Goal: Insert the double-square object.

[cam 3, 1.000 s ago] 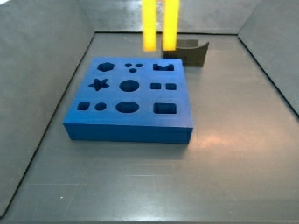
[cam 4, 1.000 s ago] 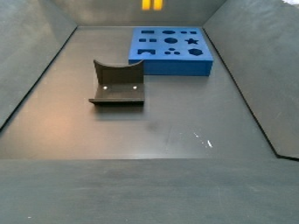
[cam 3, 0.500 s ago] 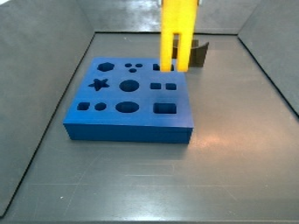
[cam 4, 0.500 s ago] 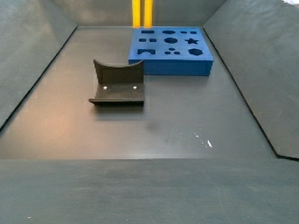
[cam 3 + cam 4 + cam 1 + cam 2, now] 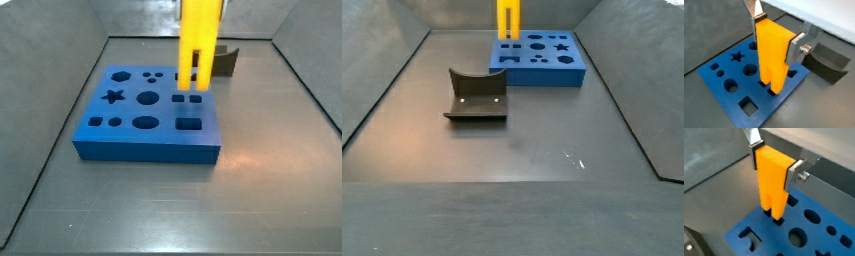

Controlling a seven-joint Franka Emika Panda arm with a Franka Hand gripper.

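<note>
The double-square object [image 5: 774, 52] is a tall bright yellow peg with two square legs. It hangs upright between the silver fingers of my gripper [image 5: 777, 32], which is shut on its upper part; both wrist views show this grip [image 5: 774, 165]. The peg's legs point down at the blue block [image 5: 140, 125], with their tips at its top face near the pair of small square holes [image 5: 187, 99]. I cannot tell whether the tips have entered. In one side view the ends of the gripper's fingers show beside the peg at the top edge; in the other only the peg [image 5: 198, 45] [image 5: 508, 20] shows; the gripper is above the frame.
The blue block [image 5: 543, 60] has several shaped holes, among them a star [image 5: 114, 97] and rounds. The dark fixture [image 5: 476, 95] stands on the grey floor apart from the block, and shows behind it in a side view [image 5: 227, 60]. Sloping grey walls [image 5: 382, 80] enclose the floor.
The peg has come down from high at the back to the block's top face. The block and the fixture have not moved.
</note>
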